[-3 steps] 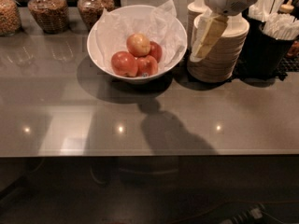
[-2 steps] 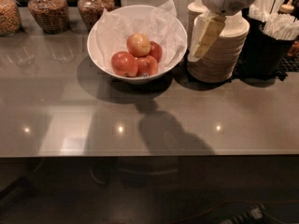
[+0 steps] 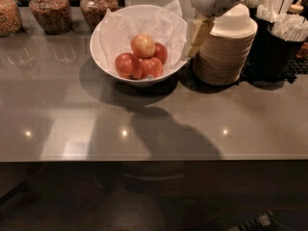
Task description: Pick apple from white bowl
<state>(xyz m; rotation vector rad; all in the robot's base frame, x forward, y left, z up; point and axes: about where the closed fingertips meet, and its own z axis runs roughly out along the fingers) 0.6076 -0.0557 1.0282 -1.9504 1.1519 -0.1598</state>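
The white bowl (image 3: 108, 61), wide and lined with crinkled white paper, stands at the back middle of the counter. The pale yellowish-pink apple (image 3: 143, 45) lies on top of the pile in it. Three deeper red apples (image 3: 126, 64) lie around and below it. My gripper (image 3: 196, 36) hangs from the white arm at the top right. It is just outside the bowl's right rim, beside the paper's edge and above the counter. It holds nothing that I can see.
A stack of small beige disposable bowls (image 3: 224, 57) stands right of the white bowl, close behind my gripper. Black holders with white utensils (image 3: 284, 37) stand at the far right. Glass jars (image 3: 48, 11) line the back left. The counter's front edge (image 3: 154, 159) runs across.
My gripper has moved a little to the left, from in front of the beige stack to the white bowl's right rim. The apples and the bowl have not moved.
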